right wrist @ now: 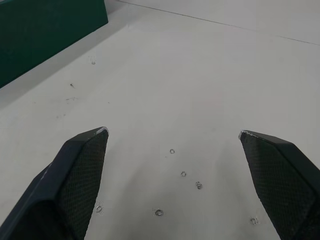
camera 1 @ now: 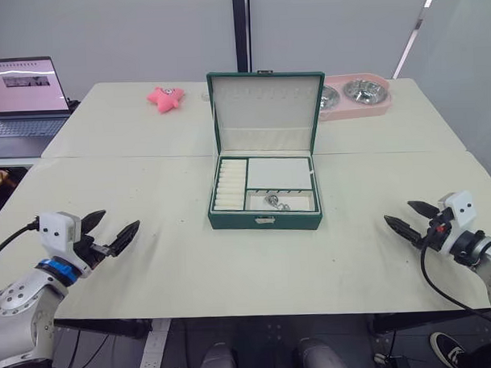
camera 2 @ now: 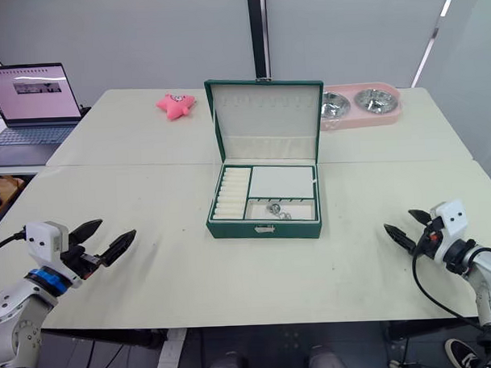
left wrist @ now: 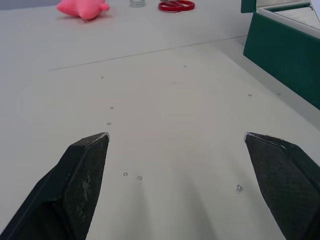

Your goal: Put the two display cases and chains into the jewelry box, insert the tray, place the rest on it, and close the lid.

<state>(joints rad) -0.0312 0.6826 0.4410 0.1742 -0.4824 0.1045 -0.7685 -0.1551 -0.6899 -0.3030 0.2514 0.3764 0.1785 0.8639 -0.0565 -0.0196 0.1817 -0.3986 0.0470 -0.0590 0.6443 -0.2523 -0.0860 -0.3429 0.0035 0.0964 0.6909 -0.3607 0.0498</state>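
Box: jewelry box [camera 1: 265, 218] open, tray [camera 1: 266, 184] seated.
Fingers: left gripper [camera 1: 116, 227], right gripper [camera 1: 408, 219] apart, empty, flanking it.
Next: probably close lid [camera 1: 265, 102].

Small silvery items [camera 1: 276, 202] in the tray's [camera 1: 279, 174] front compartment (too small to identify), laptop [camera 1: 21, 99] cut off at edge

The large dark green rectangular jewelry box [camera 1: 264, 186] stands mid-tabletop [camera 1: 151, 260], its hinged lid [camera 1: 265, 111] upright behind it. Inside sits the shallow cream-lined tray [camera 1: 266, 184], with small silvery metal pieces [camera 1: 276, 202] in its front compartment. Behind the box to the left lies a pink star-shaped soft toy [camera 1: 165, 98]; behind to the right, a pink holder with two steel bowls [camera 1: 355, 95]. An open grey laptop [camera 1: 25, 99] stands far left.
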